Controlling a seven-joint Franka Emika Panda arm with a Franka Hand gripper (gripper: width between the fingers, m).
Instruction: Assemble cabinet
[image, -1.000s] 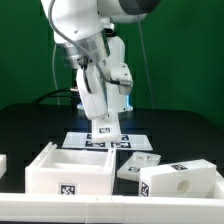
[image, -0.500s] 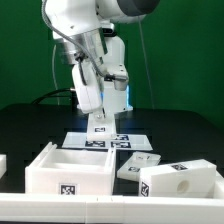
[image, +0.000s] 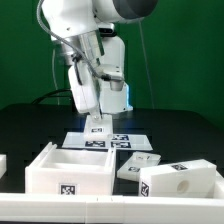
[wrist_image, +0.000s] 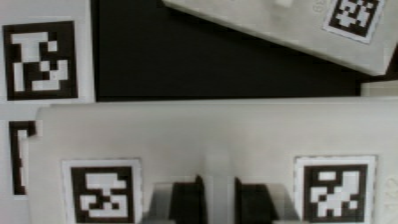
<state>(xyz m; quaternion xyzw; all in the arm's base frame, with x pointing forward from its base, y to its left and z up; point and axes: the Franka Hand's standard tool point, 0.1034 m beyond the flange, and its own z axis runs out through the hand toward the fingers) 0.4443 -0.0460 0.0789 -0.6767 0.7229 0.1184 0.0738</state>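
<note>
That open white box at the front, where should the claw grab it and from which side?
Take a side wall of the open box, coming straight down. Its mouth faces up, so a thin wall should fit between the fingers; the whole box looks too wide. The claw is shut on a small tagged piece, which likely goes down first.

Marker board (image: 112, 141) lying flat on black table (image: 30, 125), near centre of exterior view, tags facing up. Several square black-and-white tags showing on board; patterns too small for reading. Green backdrop (image: 185, 50) standing behind table, filling upper background. Pale strip (image: 110, 214) running across foreground, spanning full width, blurred.
</note>
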